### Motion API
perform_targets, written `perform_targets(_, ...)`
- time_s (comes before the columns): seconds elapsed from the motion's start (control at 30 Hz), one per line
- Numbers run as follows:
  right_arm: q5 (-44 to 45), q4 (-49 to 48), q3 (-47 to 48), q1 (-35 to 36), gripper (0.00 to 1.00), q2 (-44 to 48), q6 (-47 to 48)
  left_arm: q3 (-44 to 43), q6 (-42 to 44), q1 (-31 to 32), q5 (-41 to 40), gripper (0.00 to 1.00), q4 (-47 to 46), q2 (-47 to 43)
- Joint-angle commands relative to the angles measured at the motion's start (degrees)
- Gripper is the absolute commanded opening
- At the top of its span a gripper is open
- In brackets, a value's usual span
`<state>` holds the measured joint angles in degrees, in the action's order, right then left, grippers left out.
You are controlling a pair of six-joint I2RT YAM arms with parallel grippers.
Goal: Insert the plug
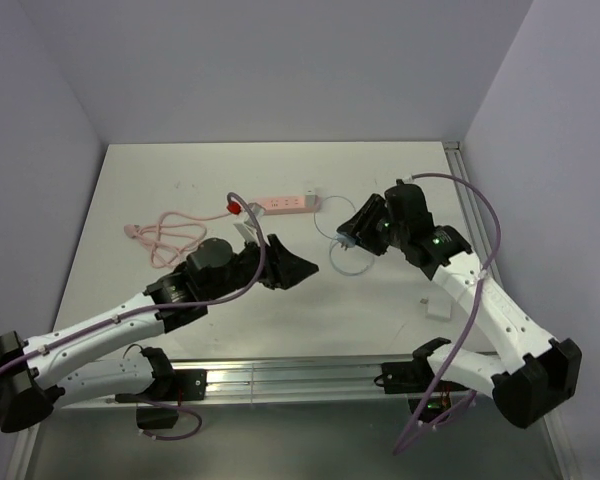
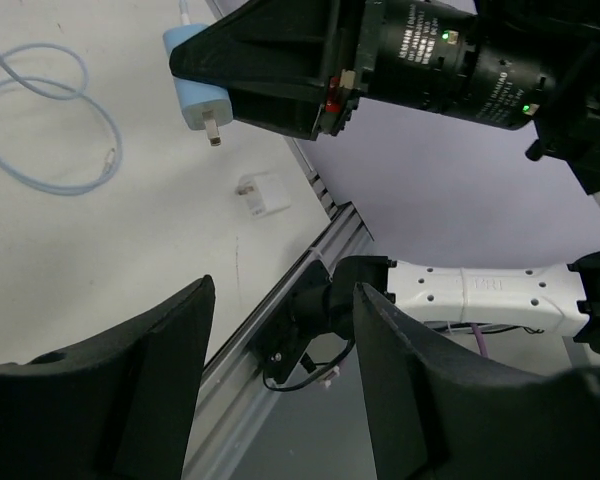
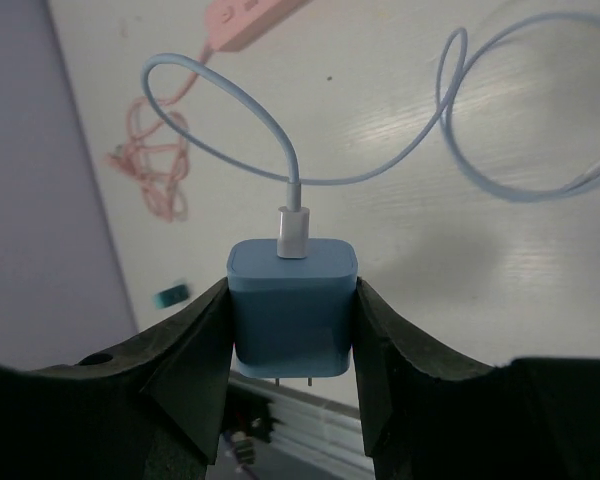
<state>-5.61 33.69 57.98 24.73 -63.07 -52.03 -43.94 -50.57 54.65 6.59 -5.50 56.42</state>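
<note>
Two prongs (image 2: 213, 133) of the plug (image 3: 292, 320) pinched in your right gripper (image 3: 292, 300) must meet the power strip (image 1: 280, 203) squarely; your left gripper (image 2: 285, 295) hangs spread, empty.

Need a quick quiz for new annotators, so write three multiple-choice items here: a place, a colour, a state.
1. Where is the plug? A. in the left tool B. in the right tool C. in the power strip
2. What colour is the power strip? A. pink B. black C. green
3. The left tool is: A. shut on the plug B. open, empty C. shut on the power strip
Answers: 1 B, the right wrist view shows it clamped there; 2 A, pink seen from above; 3 B, its jaws stand apart with nothing between.
</note>
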Motion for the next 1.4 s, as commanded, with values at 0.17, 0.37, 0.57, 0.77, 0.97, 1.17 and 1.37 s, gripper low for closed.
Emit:
perform_targets(0.17, 1.46, -6.45, -0.06, 6.99, 0.00, 6.99, -11.69, 1.40, -0.68, 11.17, -21.26, 0.65, -10.05, 1.50)
perform_targets(0.37, 3.49, -6.97, -0.23, 11.38, 0.00, 7.26, -15.03, -1.49, 0.64, 14.16, -28.55, 0.69, -8.05, 4.47)
perform_targets(0.57, 5.34, -7.41, -0.06, 13.94, 0.00, 7.96, -17.14, -2.72, 1.26, 17.06, -36.90, 0.71, -6.02, 6.41)
perform_targets(0.77, 5.52, -7.50, 0.21, 15.70, 0.00, 7.87, -17.31, -2.46, -0.14, 17.50, -41.21, 0.70, -6.37, 7.21)
perform_targets(0.97, 5.26, -7.59, 0.12, 16.31, 0.00, 8.22, -17.40, -3.25, -1.46, 17.50, -42.27, 0.66, -7.60, 8.88)
perform_targets(1.17, 5.08, -7.33, 0.30, 17.02, 0.00, 8.58, -17.40, -4.13, -0.94, 17.50, -40.96, 0.65, -10.06, 11.07)
perform_targets(1.37, 3.94, -7.59, 0.21, 17.89, 0.00, 8.66, -17.23, -4.84, -0.59, 17.50, -41.74, 0.63, -9.97, 11.96)
